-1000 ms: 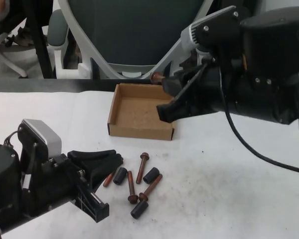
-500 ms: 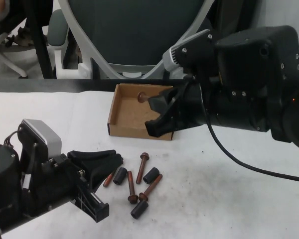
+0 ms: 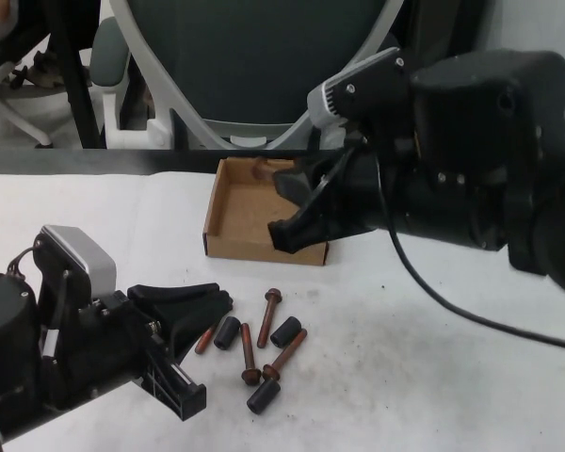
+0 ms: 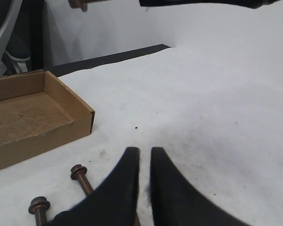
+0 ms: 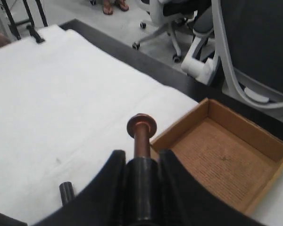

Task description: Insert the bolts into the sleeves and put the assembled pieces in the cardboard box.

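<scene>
My right gripper (image 5: 141, 162) is shut on a black sleeve (image 5: 142, 188) with a copper bolt (image 5: 141, 126) pushed through it. In the high view this gripper (image 3: 284, 209) hangs over the open cardboard box (image 3: 228, 243), and the bolt head (image 3: 261, 172) pokes out above the box's far wall. My left gripper (image 3: 212, 299) rests low at the front left, shut with nothing in it (image 4: 140, 153). Just beyond its tips lie several loose bolts (image 3: 268, 315) and three black sleeves (image 3: 227, 331) on the white cloth.
The white cloth ends at a dark bench edge (image 3: 94, 160) behind the box. An office chair (image 3: 254, 66) stands past that edge. Bare cloth stretches to the right of the loose parts (image 3: 433, 377). The box floor (image 5: 226, 155) holds nothing that I can see.
The right arm has swung left and a little lower with the assembled piece, from the box's right rear corner to over the box. The left arm has kept still.
</scene>
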Robot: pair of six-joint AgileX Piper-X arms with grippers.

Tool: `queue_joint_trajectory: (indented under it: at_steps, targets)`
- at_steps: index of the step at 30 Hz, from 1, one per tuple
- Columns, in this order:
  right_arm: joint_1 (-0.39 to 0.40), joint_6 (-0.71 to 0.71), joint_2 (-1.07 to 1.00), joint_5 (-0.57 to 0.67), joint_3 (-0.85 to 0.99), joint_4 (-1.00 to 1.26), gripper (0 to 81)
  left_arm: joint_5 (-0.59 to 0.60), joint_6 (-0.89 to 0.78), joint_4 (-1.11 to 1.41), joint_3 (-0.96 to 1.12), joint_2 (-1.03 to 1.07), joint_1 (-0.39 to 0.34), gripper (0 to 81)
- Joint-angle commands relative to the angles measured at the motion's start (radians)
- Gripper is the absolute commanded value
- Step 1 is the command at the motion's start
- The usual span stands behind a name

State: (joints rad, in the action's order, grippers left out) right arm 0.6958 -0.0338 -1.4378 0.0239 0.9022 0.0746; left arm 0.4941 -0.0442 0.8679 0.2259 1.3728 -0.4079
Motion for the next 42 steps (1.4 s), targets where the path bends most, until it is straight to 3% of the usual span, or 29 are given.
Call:
queue_joint_trajectory:
  at_steps: [1, 7, 16, 23, 42]
  targets:
    - [0.017, 0.009, 0.011, -0.007, -0.047, 0.15, 0.2, 0.008, -0.002, 0.012, 0.0, -0.003, 0.001, 8.5]
    - [0.031, 0.034, 0.013, -0.011, -0.183, 0.412, 0.2, 0.008, -0.002, 0.012, 0.0, -0.003, 0.001, 8.5]
    - [0.061, 0.083, 0.014, -0.073, -0.499, 1.129, 0.2, 0.008, -0.002, 0.012, 0.0, -0.003, 0.001, 8.5]
    - [0.061, 0.148, 0.016, -0.092, -0.643, 1.479, 0.2, 0.008, -0.002, 0.012, 0.0, -0.003, 0.001, 8.5]
    - [0.105, 0.116, 0.021, -0.063, -0.663, 1.479, 0.2, 0.008, -0.002, 0.011, 0.0, -0.003, -0.001, 8.5]
